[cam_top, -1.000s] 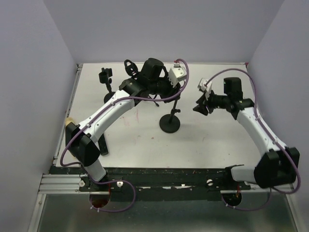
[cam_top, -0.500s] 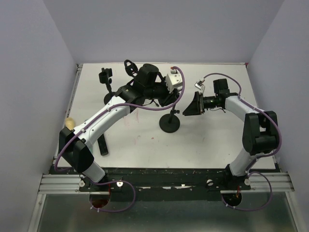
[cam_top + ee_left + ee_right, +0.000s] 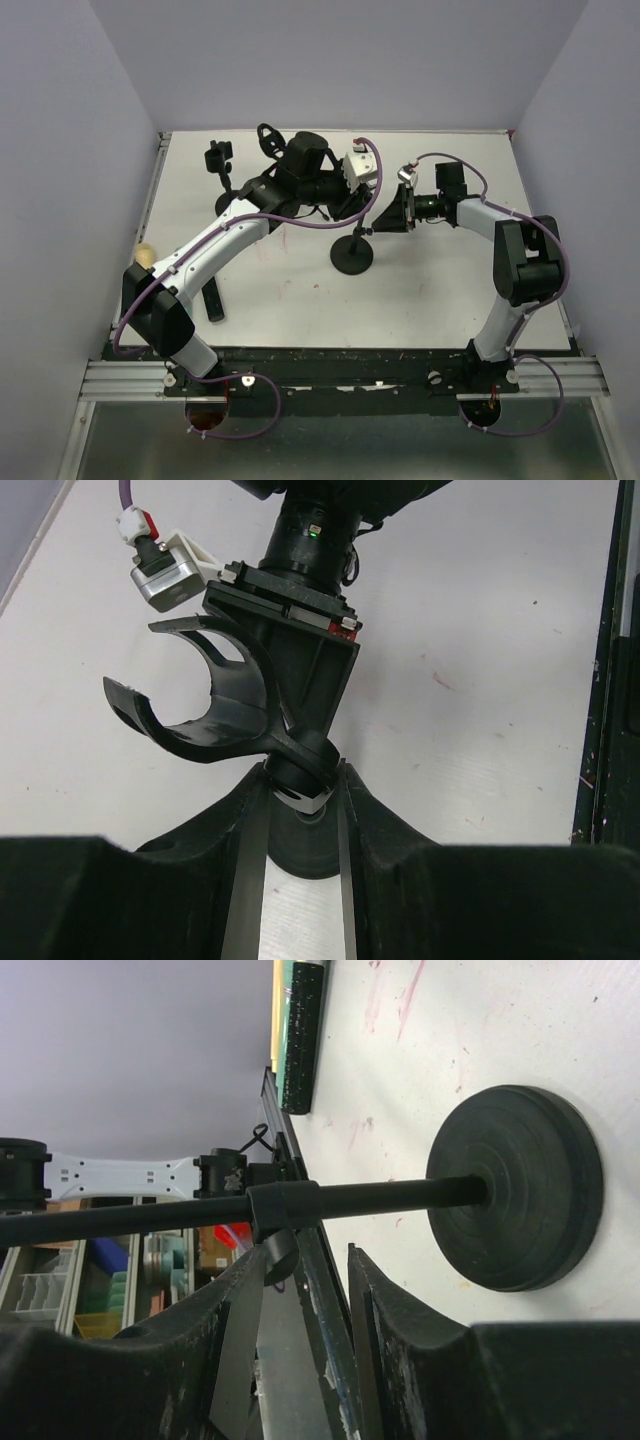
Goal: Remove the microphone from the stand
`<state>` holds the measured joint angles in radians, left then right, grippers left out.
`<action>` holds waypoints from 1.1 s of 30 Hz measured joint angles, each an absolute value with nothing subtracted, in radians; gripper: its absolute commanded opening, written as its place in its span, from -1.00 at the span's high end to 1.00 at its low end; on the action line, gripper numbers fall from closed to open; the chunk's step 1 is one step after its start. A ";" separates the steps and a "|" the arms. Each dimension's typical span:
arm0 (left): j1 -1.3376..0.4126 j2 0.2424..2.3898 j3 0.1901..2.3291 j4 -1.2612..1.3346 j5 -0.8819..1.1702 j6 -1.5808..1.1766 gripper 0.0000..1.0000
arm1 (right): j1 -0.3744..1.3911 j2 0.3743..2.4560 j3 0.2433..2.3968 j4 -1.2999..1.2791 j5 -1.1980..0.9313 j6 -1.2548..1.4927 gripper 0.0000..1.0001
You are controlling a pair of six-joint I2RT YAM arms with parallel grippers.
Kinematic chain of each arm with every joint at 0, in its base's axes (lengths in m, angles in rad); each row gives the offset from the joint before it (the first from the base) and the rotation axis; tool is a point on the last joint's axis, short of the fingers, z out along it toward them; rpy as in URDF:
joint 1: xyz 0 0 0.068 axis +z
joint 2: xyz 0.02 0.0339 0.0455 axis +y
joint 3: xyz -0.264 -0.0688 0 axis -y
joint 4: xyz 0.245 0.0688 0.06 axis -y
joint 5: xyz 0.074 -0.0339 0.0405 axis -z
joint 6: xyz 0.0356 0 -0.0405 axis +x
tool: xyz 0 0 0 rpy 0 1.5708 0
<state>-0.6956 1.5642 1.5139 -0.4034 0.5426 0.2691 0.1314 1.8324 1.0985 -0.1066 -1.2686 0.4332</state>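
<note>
— Where's the microphone?
— It looks like the black cylinder [image 3: 213, 300] on the table [image 3: 450, 290] beside your left arm. The clip [image 3: 200, 720] is empty.
— And the grippers?
— Your left gripper [image 3: 300, 770] clamps the microphone stand [image 3: 352, 257] just under that clip. Your right gripper [image 3: 307, 1252] gapes, just short of the pole [image 3: 380, 1195].

I see the black microphone [image 3: 212, 300] lying flat near the left side of the desk [image 3: 440, 290]. The round-based stand [image 3: 352, 258] stands upright mid-desk, well apart.

Overhead camera looks down; both wrist cameras closely frame the stand [image 3: 515, 1185].
</note>
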 measured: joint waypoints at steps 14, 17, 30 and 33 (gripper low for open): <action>-0.696 1.564 1.514 -0.404 0.547 0.269 1.00 | 0.157 1.847 1.126 -0.097 -1.285 0.445 0.40; -0.696 1.564 1.514 -0.404 0.547 0.269 1.00 | 0.158 1.847 1.126 -0.097 -1.300 0.445 0.59; -0.696 1.564 1.514 -0.404 0.558 0.257 1.00 | 0.160 1.821 1.137 -0.108 -1.311 0.331 0.95; -0.695 1.566 1.514 -0.402 0.556 0.250 1.00 | 0.181 1.781 1.184 -0.239 -1.289 0.162 0.95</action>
